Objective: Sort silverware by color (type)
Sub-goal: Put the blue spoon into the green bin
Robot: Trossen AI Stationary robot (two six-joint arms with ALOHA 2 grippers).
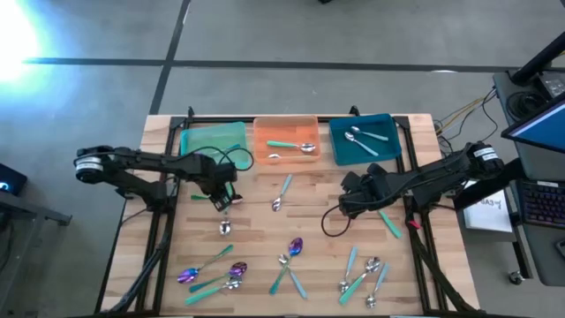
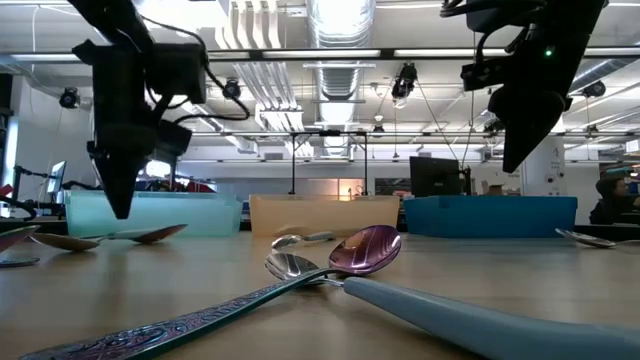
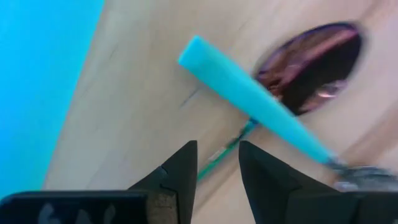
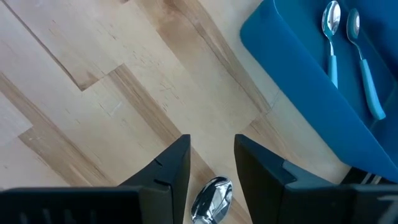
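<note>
Closest in the low view, a purple-headed spoon (image 2: 365,248) lies crossed with a silver one on the worktop (image 1: 256,221). Left hand (image 3: 214,165), fingers a narrow gap apart and seemingly empty, hovers near the green tray (image 1: 212,140) over a teal handle (image 3: 249,96) lying across another purple bowl. Gripping there could drag both spoons. Right hand (image 4: 211,163), likewise narrow and empty, hangs over a silver spoon bowl (image 4: 212,198) beside the teal tray (image 4: 298,93).

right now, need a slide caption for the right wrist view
Right gripper open above the wooden table, a silver spoon bowl between its fingers, blue tray holding two teal-handled spoons.
</note>
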